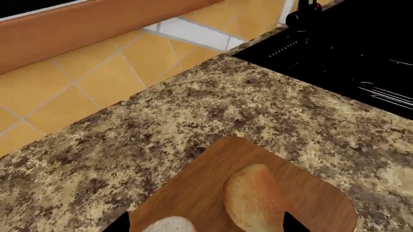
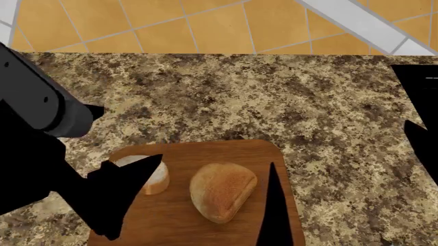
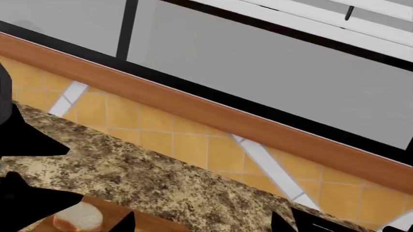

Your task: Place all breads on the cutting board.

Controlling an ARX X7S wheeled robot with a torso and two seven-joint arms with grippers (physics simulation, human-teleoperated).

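Note:
The reddish-brown cutting board (image 2: 184, 220) lies on the counter near me. Both breads rest on it: the cut chunk (image 2: 156, 178) with its white face at the left, and the golden oval loaf (image 2: 222, 190) beside it. My left gripper (image 2: 216, 160) hovers open over the board. In the left wrist view its dark fingertips flank the chunk (image 1: 169, 225) and the loaf (image 1: 255, 203) without touching them. My right gripper (image 3: 203, 224) is open and holds nothing, over the counter past the board's corner (image 3: 148, 224), with the chunk (image 3: 79, 217) off to one side.
Speckled granite counter (image 2: 287, 97) surrounds the board. A black sink (image 1: 342, 43) with a dark tap (image 1: 303, 13) lies at the right, seen in the head view as a black area (image 2: 419, 84). Yellow tiled wall (image 2: 205, 25) stands behind, with a wooden sill (image 3: 226, 116) under a window.

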